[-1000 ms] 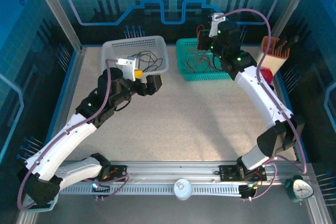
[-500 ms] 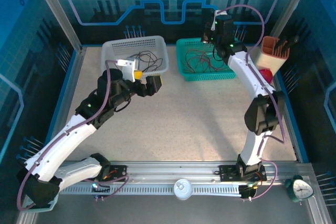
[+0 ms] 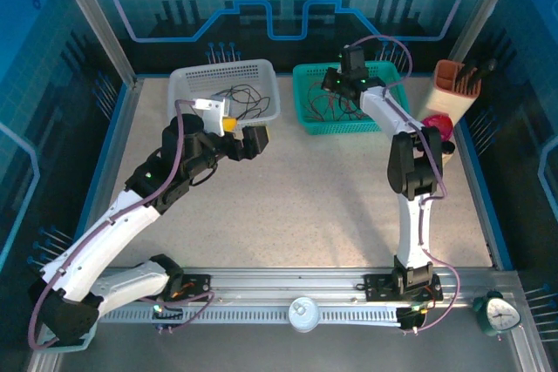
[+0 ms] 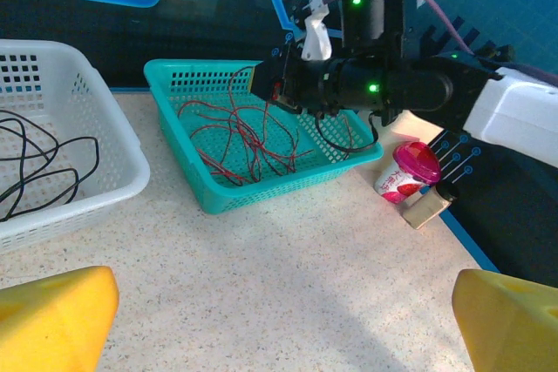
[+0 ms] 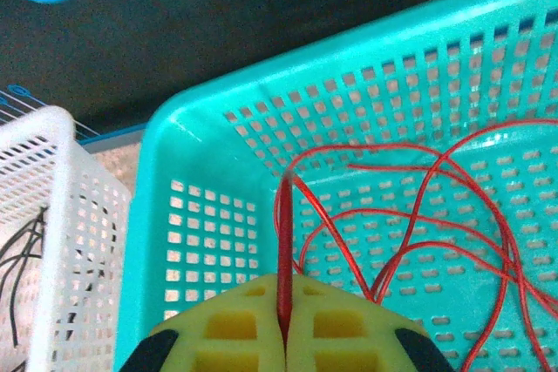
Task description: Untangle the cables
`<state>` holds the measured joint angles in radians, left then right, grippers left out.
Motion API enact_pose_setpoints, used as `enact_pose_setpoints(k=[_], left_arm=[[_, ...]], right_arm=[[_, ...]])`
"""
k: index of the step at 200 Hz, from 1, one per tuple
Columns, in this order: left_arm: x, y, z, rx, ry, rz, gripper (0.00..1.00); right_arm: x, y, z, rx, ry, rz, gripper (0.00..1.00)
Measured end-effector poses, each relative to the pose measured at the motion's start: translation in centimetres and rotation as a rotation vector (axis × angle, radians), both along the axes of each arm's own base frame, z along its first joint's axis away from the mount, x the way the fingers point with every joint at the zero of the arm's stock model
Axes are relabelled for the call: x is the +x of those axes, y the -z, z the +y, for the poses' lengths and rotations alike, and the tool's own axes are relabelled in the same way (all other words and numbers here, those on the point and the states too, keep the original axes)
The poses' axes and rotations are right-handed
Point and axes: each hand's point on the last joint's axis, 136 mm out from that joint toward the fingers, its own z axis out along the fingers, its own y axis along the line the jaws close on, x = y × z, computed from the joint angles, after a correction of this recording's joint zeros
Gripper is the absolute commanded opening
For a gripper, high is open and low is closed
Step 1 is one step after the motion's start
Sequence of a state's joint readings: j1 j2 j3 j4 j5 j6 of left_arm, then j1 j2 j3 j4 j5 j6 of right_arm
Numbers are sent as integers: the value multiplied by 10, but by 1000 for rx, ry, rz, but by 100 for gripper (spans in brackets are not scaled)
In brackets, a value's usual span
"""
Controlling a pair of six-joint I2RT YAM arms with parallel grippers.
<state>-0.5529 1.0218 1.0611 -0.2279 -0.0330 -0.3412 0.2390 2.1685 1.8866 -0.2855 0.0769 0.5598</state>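
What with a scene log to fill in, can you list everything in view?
teal basket: 1, teal, far side of table
white basket: 1, white, left of teal basket
red cables: several, red, in teal basket
black cables: several, black, in white basket
cup: 1, pink lid, right of teal basket
block: 1, beige, beside cup
holder: 1, brown, far right edge
clock: 1, green, near right corner
left gripper: 1, yellow fingers, open over table
right gripper: 1, yellow fingers, shut on red cable

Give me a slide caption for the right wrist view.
Right tool shut on a red cable over the teal basket, white basket at left.
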Motion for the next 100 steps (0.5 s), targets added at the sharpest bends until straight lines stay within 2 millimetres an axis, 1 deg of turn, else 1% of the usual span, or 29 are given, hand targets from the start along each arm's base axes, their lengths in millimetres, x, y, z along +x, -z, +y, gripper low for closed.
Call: enact_pose_setpoints(k=[13, 26, 39, 53, 65, 78, 91, 100], left_arm=[[0, 0, 0, 0, 0, 0, 99], [0, 0, 0, 0, 0, 0, 99], [0, 0, 0, 0, 0, 0, 99], [0, 0, 0, 0, 0, 0, 99], [0, 0, 0, 0, 0, 1, 99], [0, 0, 0, -1, 1, 1, 99], [0, 0, 0, -1, 1, 1, 99], [0, 0, 0, -1, 3, 1, 99]], right_arm=[[1, 7, -4, 18, 14, 18, 0], [2, 11, -15, 33, 44, 32, 0], [4, 18, -35, 49, 87, 48, 0], [4, 29, -62, 58, 143, 71, 0], [2, 41, -88, 62, 197, 100, 0], [-1, 52, -110, 59, 238, 130, 0], [-2, 58, -123, 57, 260, 146, 0], [-2, 60, -126, 57, 265, 150, 2]])
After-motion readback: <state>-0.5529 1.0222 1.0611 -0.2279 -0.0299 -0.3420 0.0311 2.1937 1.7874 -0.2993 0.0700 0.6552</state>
